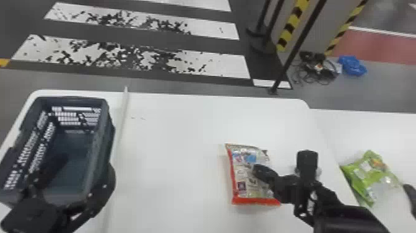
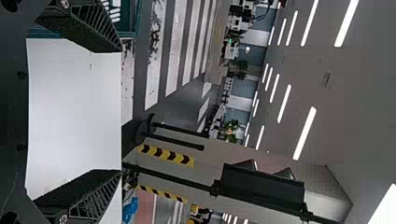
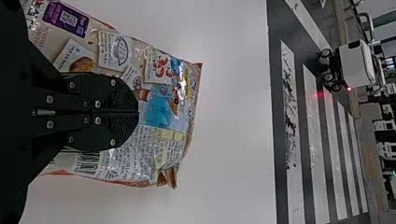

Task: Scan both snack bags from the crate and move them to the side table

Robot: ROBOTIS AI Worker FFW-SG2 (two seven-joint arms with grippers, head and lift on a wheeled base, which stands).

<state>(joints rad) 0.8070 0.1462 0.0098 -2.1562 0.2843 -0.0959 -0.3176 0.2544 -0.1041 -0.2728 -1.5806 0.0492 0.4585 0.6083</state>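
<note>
We had our right hand (image 3: 136,112) squeezed closed, maybe just above the red-edged snack bag (image 1: 246,186), whose long side pointed away from us.

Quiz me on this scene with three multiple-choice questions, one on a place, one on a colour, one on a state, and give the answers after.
1. Where does the green snack bag lie?
A) In the crate
B) On the floor
C) On the side table

2. In the head view, what colour is the near border of the other snack bag?
A) Red
B) Purple
C) Black

3. How do the fingers of the left gripper stand?
A) Pressed together
B) Wide apart
C) Crossed

Answers:
1 C: it lies beyond the main table's right edge.
2 A: a red strip runs there.
3 B: a broad gap separates them.
</note>
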